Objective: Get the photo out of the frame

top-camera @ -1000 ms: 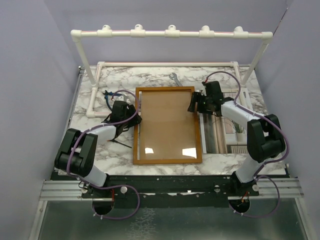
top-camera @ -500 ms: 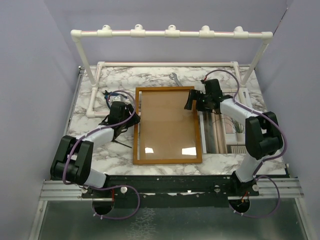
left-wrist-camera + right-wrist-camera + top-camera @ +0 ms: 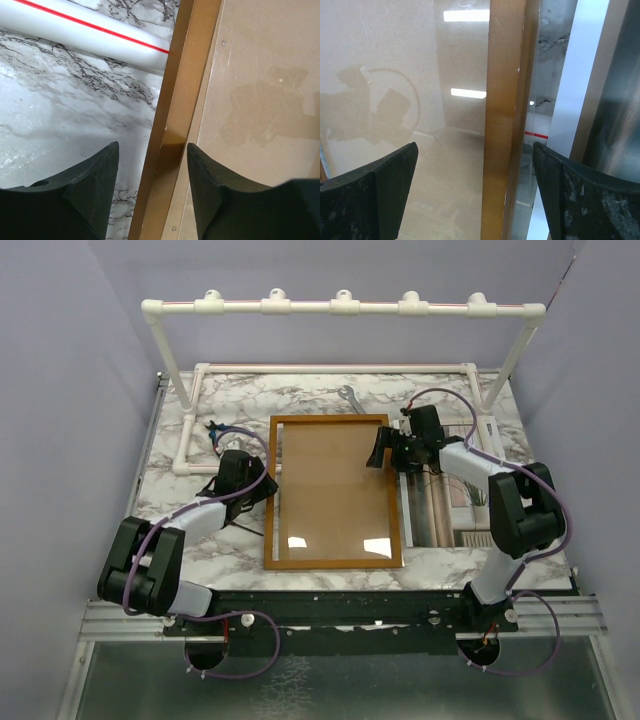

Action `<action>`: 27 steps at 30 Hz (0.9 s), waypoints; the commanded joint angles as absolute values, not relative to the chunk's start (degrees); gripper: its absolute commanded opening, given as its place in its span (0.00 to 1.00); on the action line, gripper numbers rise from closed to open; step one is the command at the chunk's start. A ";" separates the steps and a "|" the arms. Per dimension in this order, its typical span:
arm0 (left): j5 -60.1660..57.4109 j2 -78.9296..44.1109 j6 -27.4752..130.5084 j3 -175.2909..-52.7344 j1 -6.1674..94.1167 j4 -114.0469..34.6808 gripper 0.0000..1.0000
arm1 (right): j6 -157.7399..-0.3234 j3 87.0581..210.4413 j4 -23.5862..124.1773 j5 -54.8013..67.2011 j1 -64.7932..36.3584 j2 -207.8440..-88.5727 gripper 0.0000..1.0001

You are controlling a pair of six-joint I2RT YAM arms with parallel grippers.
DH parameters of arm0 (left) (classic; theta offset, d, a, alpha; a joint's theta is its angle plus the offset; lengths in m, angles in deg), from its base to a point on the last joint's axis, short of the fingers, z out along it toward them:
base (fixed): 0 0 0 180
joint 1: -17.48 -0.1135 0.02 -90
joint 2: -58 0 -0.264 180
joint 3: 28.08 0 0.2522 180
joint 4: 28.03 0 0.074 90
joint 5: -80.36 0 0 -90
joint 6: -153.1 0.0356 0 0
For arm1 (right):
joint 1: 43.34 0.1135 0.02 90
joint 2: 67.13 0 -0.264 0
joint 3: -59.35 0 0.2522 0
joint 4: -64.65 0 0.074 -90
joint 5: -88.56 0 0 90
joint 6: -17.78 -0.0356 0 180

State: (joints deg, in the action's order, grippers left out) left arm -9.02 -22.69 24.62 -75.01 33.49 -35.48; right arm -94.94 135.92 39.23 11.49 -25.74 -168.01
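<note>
The frame (image 3: 333,490) lies flat mid-table, with an orange-brown border and brown board under glossy glass. The photo (image 3: 450,505), with its curtains and potted plant, lies on the table just right of the frame. My left gripper (image 3: 264,483) is open and straddles the frame's left border (image 3: 185,75); its fingers (image 3: 85,190) stand apart from the wood. My right gripper (image 3: 385,452) is open and straddles the right border (image 3: 502,100) near the far corner, with one finger over the glass and the other over the photo's edge (image 3: 610,100).
A white pipe rack (image 3: 340,307) stands across the back, and its base pipe (image 3: 90,32) runs close to the frame's far-left corner. A metal wrench (image 3: 350,396) lies behind the frame. Blue-handled pliers and a thin dark tool lie at the left. The table is marble (image 3: 180,530).
The left arm has swung nearer and leftward, its gripper sliding a little down the left border. The right gripper has edged left over the right border. The frame has shifted slightly left.
</note>
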 commanded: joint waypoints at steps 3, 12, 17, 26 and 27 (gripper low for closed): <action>-7.05 -21.27 23.60 -73.44 34.38 -36.27 0.49 | -96.48 133.50 40.73 16.45 -26.07 -167.87 1.00; -7.44 -21.06 22.52 -72.80 35.86 -35.90 0.36 | -97.25 132.36 38.99 13.48 -26.03 -166.21 1.00; -8.07 -20.88 21.09 -72.86 36.81 -35.90 0.34 | -98.00 130.03 38.96 13.50 -25.95 -163.46 1.00; -9.21 -21.24 19.86 -73.61 39.68 -35.90 0.33 | -99.27 126.41 40.12 15.99 -25.53 -161.03 1.00; -10.30 -21.24 19.93 -73.72 39.71 -35.91 0.33 | -99.55 126.14 40.30 16.22 -25.38 -160.86 1.00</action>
State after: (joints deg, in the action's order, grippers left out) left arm -8.23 -22.01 21.51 -73.53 39.04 -35.90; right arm -98.19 127.68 39.34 14.53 -25.83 -162.85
